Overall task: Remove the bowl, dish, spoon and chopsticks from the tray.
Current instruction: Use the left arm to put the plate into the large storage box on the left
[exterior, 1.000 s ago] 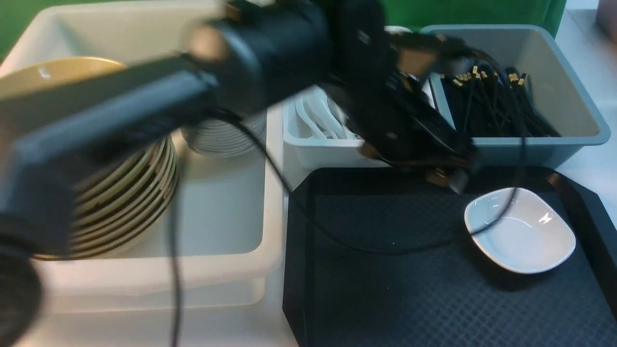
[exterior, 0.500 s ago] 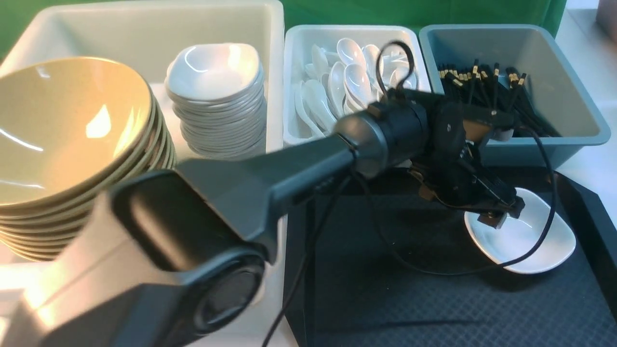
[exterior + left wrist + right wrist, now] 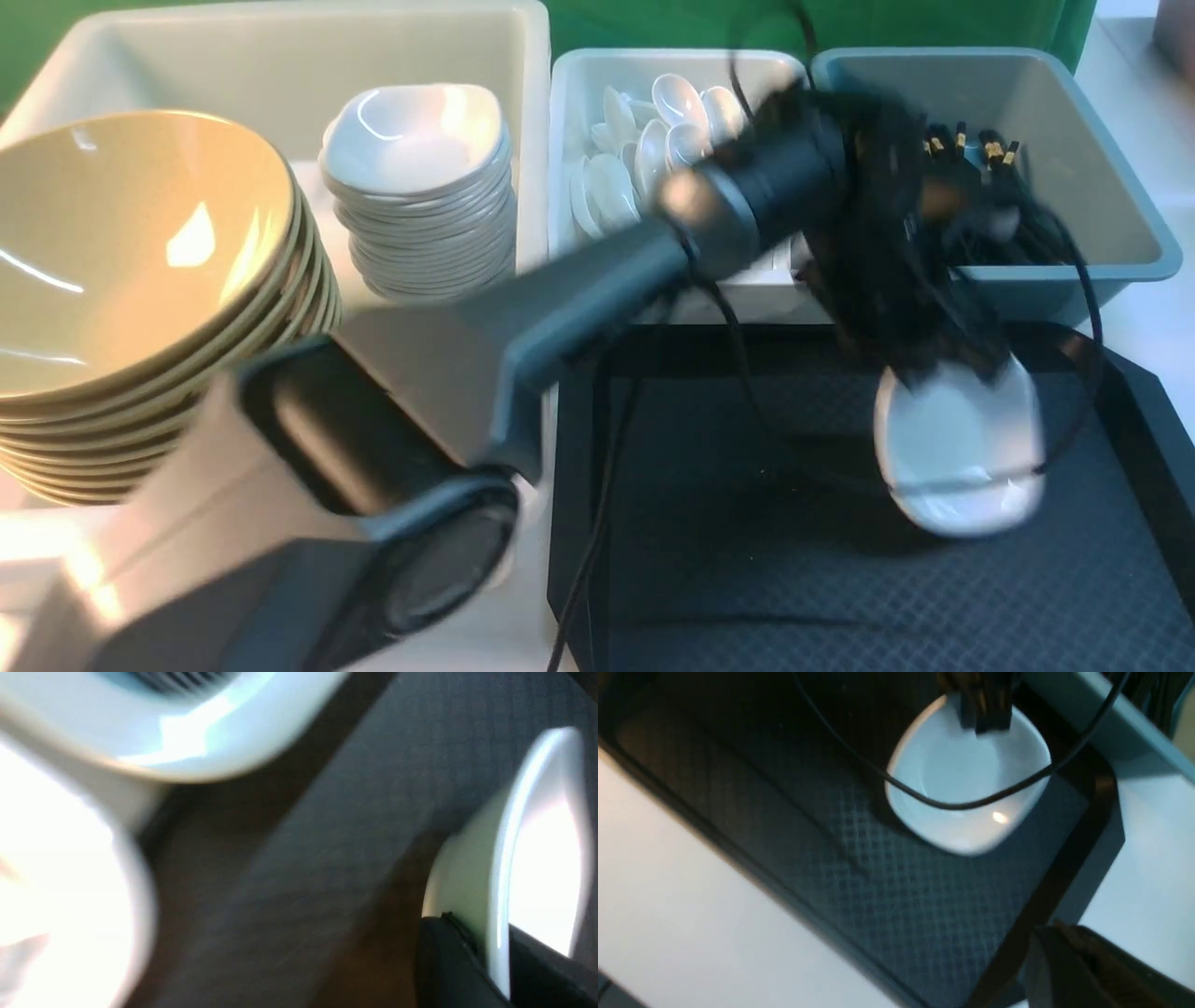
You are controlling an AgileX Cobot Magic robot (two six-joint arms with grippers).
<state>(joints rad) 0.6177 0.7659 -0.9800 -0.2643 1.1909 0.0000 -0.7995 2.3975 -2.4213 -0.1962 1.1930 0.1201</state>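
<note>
The left arm [image 3: 579, 289] comes in from the near left and runs slantwise over the near right corner of the white tub [image 3: 280, 56], towards the far edge of the tray [image 3: 747, 560]. Its wrist turns steeply down in front of the grey-blue bin [image 3: 1102, 187]; that part is heavily blurred in the front view. The left tool [image 3: 986, 721] is clamped on the far rim of the dish [image 3: 962, 457]. In the left wrist view the white rim sits pinched between the 2 black fingers [image 3: 444, 961], one on its outside and one on its inside.

The dish is by the tray's far right corner and looks tilted, its far rim higher. Through the blur I cannot tell whether its near side touches the tray. A black cable hangs in a loop across it.

Of the right arm only the right tool [image 3: 1057, 952] shows, in its own wrist view. Its fingers are together with nothing between them, and it hangs over the table [image 3: 1157, 858] near the tray's right edge, well apart from the dish
</note>
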